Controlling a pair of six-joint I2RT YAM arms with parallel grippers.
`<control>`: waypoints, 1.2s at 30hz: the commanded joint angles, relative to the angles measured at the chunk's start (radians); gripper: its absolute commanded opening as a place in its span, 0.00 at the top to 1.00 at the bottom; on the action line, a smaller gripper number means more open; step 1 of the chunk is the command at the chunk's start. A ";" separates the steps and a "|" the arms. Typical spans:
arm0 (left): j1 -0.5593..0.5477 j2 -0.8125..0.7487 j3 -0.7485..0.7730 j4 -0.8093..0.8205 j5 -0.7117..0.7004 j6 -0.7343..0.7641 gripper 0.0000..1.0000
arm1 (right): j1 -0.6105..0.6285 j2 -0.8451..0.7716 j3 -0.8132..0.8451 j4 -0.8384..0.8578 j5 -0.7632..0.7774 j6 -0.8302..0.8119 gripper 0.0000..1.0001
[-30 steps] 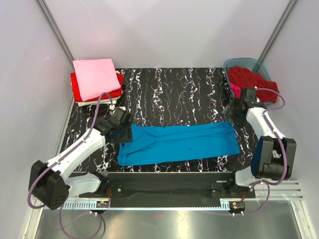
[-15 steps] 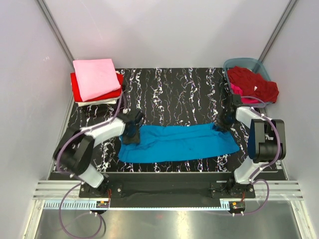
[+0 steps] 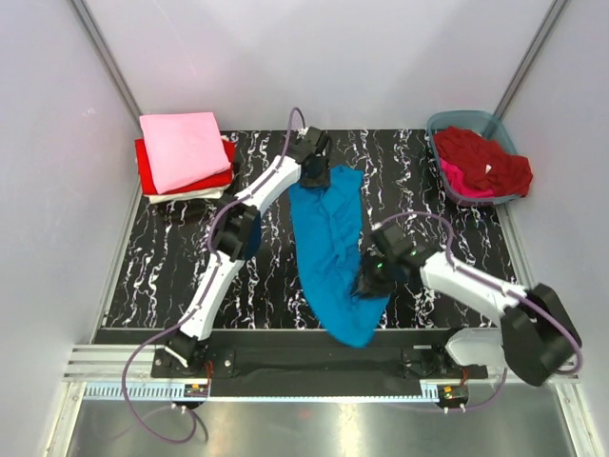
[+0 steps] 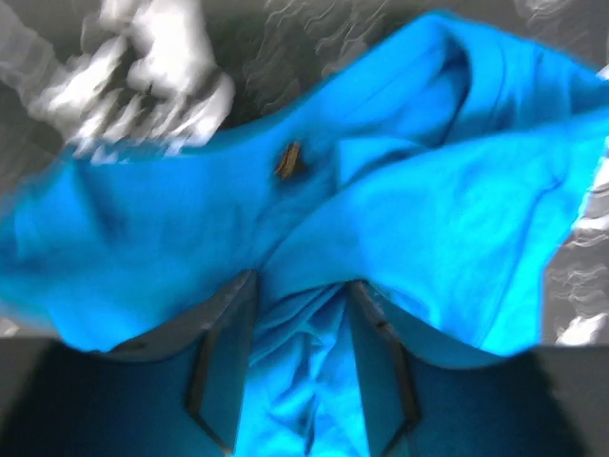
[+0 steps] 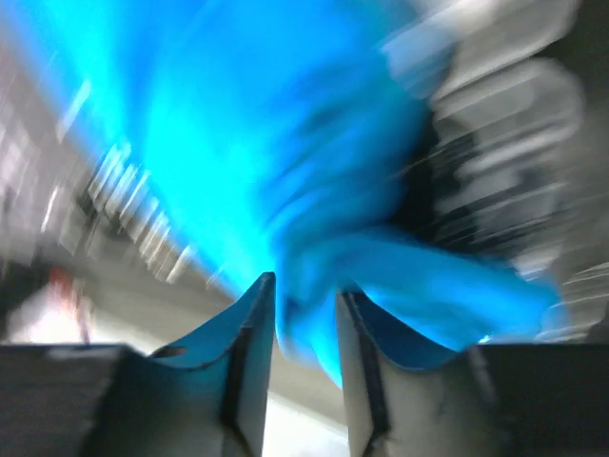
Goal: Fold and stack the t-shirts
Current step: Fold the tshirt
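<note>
The turquoise blue t-shirt (image 3: 331, 243) hangs stretched in a long band from the far middle of the table to the near edge. My left gripper (image 3: 315, 172) is partly open and opening at its far end; cloth is bunched between the fingers in the left wrist view (image 4: 300, 286). My right gripper (image 3: 371, 282) is partly open and opening at the shirt's right side near its lower end, and blue cloth fills the gap in the blurred right wrist view (image 5: 304, 290). A folded stack lies at the far left: pale pink (image 3: 181, 148) on top, then bright red (image 3: 143, 169), then white (image 3: 205, 195).
A grey-blue plastic tub (image 3: 445, 124) stands at the far right corner, holding a dark red shirt (image 3: 481, 157) and a magenta shirt (image 3: 453, 175). The table top (image 3: 171, 257) is black marble-patterned. White walls close in the sides and the back.
The blue shirt lay spread left to right near the front; now it runs far to near. My left gripper swung to the far middle, and my right gripper moved inward to the centre, both opening at the cloth.
</note>
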 commanded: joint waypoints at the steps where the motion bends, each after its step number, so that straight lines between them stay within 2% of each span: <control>1: 0.004 -0.030 0.010 0.121 0.214 0.056 0.50 | 0.198 -0.134 0.059 -0.032 -0.092 0.161 0.58; 2: 0.003 -0.070 -0.052 0.203 0.242 0.059 0.48 | 0.217 -0.175 0.076 -0.041 -0.119 0.155 0.54; 3: 0.000 -0.137 -0.095 0.323 0.244 0.065 0.38 | 0.219 -0.200 0.111 -0.053 -0.132 0.143 0.45; 4: -0.005 -0.163 -0.118 0.348 0.233 0.079 0.32 | 0.217 -0.241 0.134 -0.091 -0.086 0.105 0.40; 5: -0.003 -0.182 -0.103 0.350 0.215 0.088 0.27 | 0.217 -0.257 0.157 -0.117 -0.040 0.083 0.35; 6: -0.002 -0.218 -0.082 0.344 0.209 0.099 0.23 | 0.217 -0.268 0.205 -0.150 0.012 0.061 0.20; 7: 0.001 -0.240 -0.045 0.336 0.201 0.125 0.13 | 0.217 -0.263 0.232 -0.217 0.123 0.031 0.13; 8: 0.004 -0.263 -0.034 0.319 0.176 0.136 0.04 | 0.217 -0.251 0.257 -0.242 0.168 0.020 0.09; 9: 0.010 -0.322 -0.028 0.315 0.161 0.145 0.01 | 0.215 -0.236 0.301 -0.259 0.202 0.009 0.04; 11: 0.038 -0.389 -0.040 0.295 0.156 0.147 0.01 | 0.208 -0.176 0.331 -0.256 0.274 -0.011 0.03; 15: 0.090 -0.621 -0.136 0.226 0.141 0.101 0.01 | 0.114 -0.020 0.426 -0.179 0.259 -0.081 0.10; 17: 0.096 -0.715 -0.261 0.180 0.100 0.105 0.01 | 0.050 0.100 0.490 -0.167 0.253 -0.127 0.18; 20: 0.096 -0.968 -0.509 0.149 0.070 0.104 0.01 | 0.041 0.273 0.720 -0.203 0.331 -0.195 0.23; 21: 0.096 -1.019 -0.576 0.146 0.072 0.101 0.01 | 0.041 0.319 0.766 -0.222 0.360 -0.219 0.24; 24: 0.084 -1.238 -0.922 0.140 0.045 0.075 0.01 | 0.041 0.560 0.947 -0.291 0.498 -0.299 0.25; 25: 0.078 -1.292 -0.984 0.138 0.041 0.070 0.01 | 0.041 0.606 0.993 -0.308 0.511 -0.311 0.25; 26: 0.072 -1.341 -1.040 0.125 0.034 0.066 0.01 | 0.041 0.652 1.086 -0.326 0.531 -0.321 0.27; 29: 0.035 -1.549 -1.201 0.056 -0.005 0.043 0.01 | 0.039 0.812 1.229 -0.368 0.566 -0.342 0.30; 33: 0.001 -1.748 -1.379 -0.009 -0.042 0.001 0.01 | 0.027 1.009 1.368 -0.404 0.534 -0.348 0.32; 36: 0.001 -1.869 -1.440 -0.049 -0.074 -0.013 0.01 | 0.022 1.099 1.423 -0.389 0.503 -0.344 0.35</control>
